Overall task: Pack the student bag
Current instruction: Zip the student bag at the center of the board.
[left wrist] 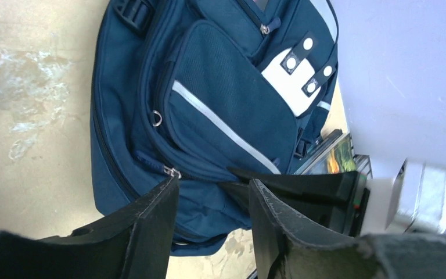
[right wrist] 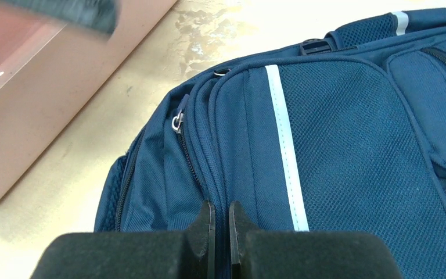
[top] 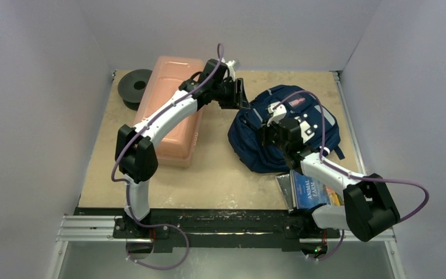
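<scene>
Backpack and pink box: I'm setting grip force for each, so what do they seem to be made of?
The backpack looks like navy woven fabric, likely nylon or polyester: matte, with a visible grainy weave and soft folds. Its zipper pull looks like shiny metal. The pink box looks like smooth rigid plastic, seemingly translucent, with a faint gloss and rounded moulded corners.

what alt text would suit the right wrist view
A navy student bag with a light grey stripe fills most of the frame, lying on a beige table. The right arm's jaws, closed, sit at the bottom edge over the bag's zipped seams; a pink box shows top left.
</scene>
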Robot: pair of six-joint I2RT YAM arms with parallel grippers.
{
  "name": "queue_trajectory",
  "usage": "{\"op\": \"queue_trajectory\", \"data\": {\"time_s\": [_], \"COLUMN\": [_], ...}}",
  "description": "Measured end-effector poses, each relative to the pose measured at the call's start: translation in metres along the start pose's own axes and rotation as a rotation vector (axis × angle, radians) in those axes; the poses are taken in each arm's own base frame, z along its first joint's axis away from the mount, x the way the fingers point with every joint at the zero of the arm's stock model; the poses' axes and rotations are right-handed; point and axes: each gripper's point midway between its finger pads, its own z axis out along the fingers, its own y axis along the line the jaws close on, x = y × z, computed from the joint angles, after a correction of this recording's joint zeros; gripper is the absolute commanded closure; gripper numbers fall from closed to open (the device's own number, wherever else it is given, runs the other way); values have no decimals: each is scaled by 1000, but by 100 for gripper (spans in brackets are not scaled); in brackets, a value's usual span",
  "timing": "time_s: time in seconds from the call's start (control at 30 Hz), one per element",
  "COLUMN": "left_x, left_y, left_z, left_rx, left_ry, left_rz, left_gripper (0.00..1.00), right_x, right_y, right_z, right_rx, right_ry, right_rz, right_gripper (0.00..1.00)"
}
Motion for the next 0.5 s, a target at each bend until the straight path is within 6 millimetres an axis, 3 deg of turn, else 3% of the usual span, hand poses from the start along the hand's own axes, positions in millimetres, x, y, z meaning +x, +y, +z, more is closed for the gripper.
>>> {"op": "queue_trajectory", "data": {"time_s": [0.17,0.27,0.5], "left_x": [39,49,41], "left_y": [16,16,4], "left_z": [-5,-5,-4], "left_rx": [10,79,222], "left_ry": [37,55,12], "left_rz": [36,78,345], "left_gripper": [52,52,49], "right_x": [-2,-3,-3], "right_y": [-10,-10,-8], "right_z": [-1,-2,-3], "right_rx": [-7,-22,-59], "right_ry": [-2,0,6], "right_rz": [69,92,105], "right_gripper": [100,100,100]}}
